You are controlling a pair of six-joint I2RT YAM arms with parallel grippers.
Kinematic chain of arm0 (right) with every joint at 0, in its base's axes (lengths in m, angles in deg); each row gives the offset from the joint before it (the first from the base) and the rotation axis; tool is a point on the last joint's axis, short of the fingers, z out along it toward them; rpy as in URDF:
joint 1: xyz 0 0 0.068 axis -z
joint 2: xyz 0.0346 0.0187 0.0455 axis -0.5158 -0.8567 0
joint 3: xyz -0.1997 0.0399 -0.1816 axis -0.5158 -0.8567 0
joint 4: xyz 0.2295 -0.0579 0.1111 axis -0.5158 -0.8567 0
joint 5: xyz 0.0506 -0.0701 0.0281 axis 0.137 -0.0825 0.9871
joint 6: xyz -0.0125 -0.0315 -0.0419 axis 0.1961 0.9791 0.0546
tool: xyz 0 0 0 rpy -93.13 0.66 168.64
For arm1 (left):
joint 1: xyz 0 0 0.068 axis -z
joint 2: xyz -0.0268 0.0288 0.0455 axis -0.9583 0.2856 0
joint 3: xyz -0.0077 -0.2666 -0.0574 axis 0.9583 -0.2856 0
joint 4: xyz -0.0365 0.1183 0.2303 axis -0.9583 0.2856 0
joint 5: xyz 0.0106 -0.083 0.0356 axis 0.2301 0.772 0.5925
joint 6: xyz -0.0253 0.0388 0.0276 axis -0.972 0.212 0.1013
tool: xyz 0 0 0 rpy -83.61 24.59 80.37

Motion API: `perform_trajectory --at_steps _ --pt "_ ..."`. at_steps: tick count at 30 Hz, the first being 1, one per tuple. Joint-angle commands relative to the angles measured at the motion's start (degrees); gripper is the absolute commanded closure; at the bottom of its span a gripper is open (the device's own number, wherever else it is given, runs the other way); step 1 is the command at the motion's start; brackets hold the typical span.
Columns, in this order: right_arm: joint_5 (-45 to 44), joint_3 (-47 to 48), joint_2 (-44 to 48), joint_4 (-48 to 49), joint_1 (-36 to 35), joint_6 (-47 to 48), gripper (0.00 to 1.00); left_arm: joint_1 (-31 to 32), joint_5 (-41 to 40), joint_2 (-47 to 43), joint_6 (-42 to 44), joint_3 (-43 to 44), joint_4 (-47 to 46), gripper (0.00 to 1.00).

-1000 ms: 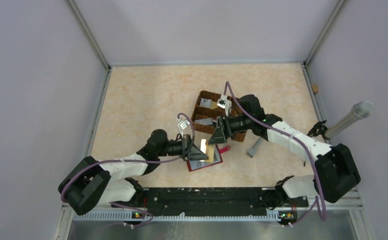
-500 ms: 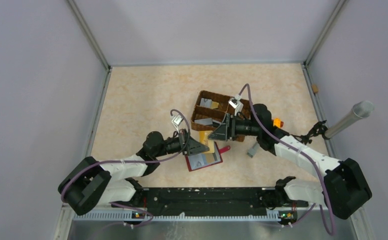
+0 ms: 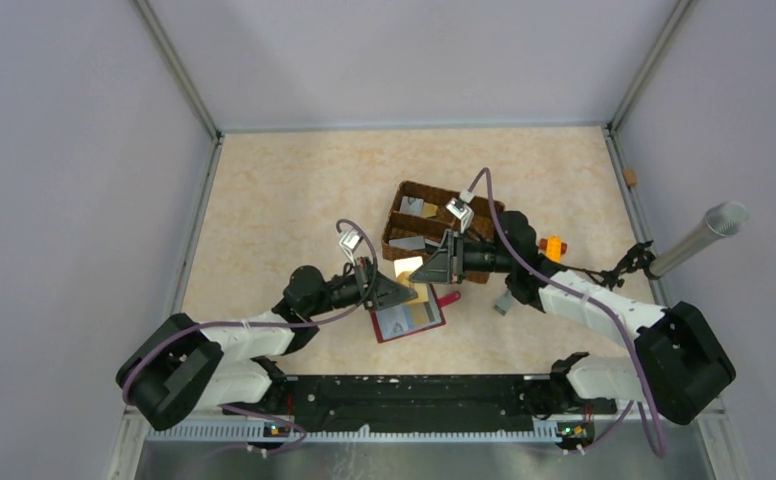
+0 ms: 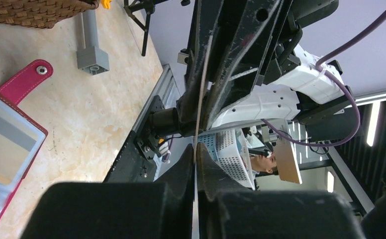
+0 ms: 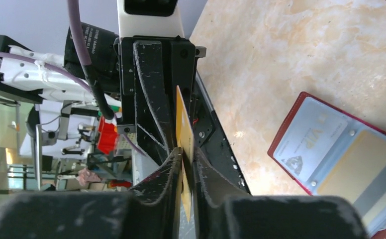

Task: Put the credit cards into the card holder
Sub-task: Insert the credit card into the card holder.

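Note:
A gold-tan credit card (image 3: 407, 268) hangs edge-up above the table, just beyond the open dark red card holder (image 3: 409, 322). My left gripper (image 3: 409, 290) is shut on one end of it. My right gripper (image 3: 422, 274) is shut on the other end, facing the left one. The right wrist view shows the gold card (image 5: 183, 124) pinched between my right gripper (image 5: 183, 152), with the card holder (image 5: 340, 154) below holding a grey card and a gold one in clear pockets. In the left wrist view the card (image 4: 201, 89) is a thin edge between my left gripper (image 4: 195, 149).
The brown divided wicker basket (image 3: 401, 190) stands behind the grippers with more cards (image 3: 411, 243) in it. A grey block (image 3: 509, 298) lies right of the holder, and an orange piece (image 3: 552, 245) beyond it. A metal tube (image 3: 699, 235) leans at the right wall.
My right gripper has gone from open to shut on the gold card that the left one holds. The left gripper has carried the card up and away from the holder.

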Motion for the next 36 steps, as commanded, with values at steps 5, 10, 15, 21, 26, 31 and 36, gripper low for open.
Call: perform_trajectory --at_steps 5,10,15,21,26,31,36 --pt "-1.85 -1.54 2.48 3.11 -0.64 0.8 1.0 -0.02 -1.02 -0.17 1.1 -0.79 -1.34 0.85" --pt "-16.59 0.2 6.55 -14.49 -0.64 10.86 1.0 -0.18 -2.4 -6.5 8.99 0.57 19.97 0.31" --pt "-18.67 -0.42 3.59 -18.74 -1.59 13.71 1.0 -0.19 -13.44 -18.36 20.6 4.13 51.85 0.16" --pt "-23.41 -1.88 0.0 -15.04 -5.82 14.02 1.0 -0.15 -19.33 -21.66 20.09 2.22 60.26 0.15" --pt "-26.32 -1.73 -5.33 -12.69 -9.4 14.46 1.0 -0.19 -19.39 -18.0 18.87 1.7 59.74 0.24" --pt "-27.69 -2.71 -9.05 -9.34 -9.78 14.2 1.0 -0.15 -20.77 -15.59 18.9 1.06 58.61 0.25" --pt "-28.37 -2.75 -11.03 -7.75 -9.81 14.08 1.0 -0.26 -19.9 -11.36 19.41 1.45 55.32 0.33"
